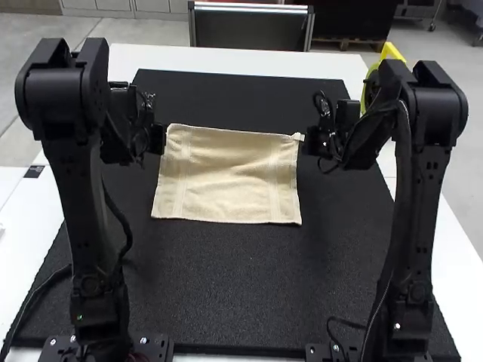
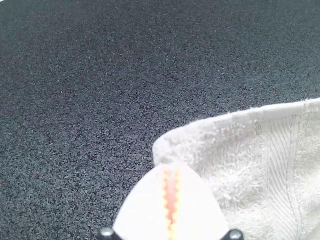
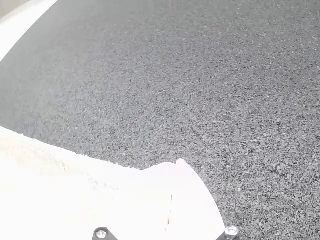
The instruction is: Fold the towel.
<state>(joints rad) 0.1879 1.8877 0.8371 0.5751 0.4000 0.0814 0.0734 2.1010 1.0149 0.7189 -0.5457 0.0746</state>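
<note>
The cream towel (image 1: 226, 177) hangs or lies spread as a single rectangle around the middle of the black mat, its far edge sagging slightly. At its far left corner is my left gripper (image 1: 161, 139); at its far right corner is my right gripper (image 1: 305, 141). The left wrist view has the towel (image 2: 240, 160) with one corner pinched in my left gripper (image 2: 172, 172), its fingers pressed together. Washed out in the right wrist view, the towel (image 3: 55, 180) runs into my right gripper (image 3: 172, 175), which is shut on the other corner.
The black mat (image 1: 234, 294) extends on all sides of the towel, over a white table (image 1: 249, 59). A yellow round object (image 1: 371, 83) is partly behind the right arm. Cables hang beside both arms.
</note>
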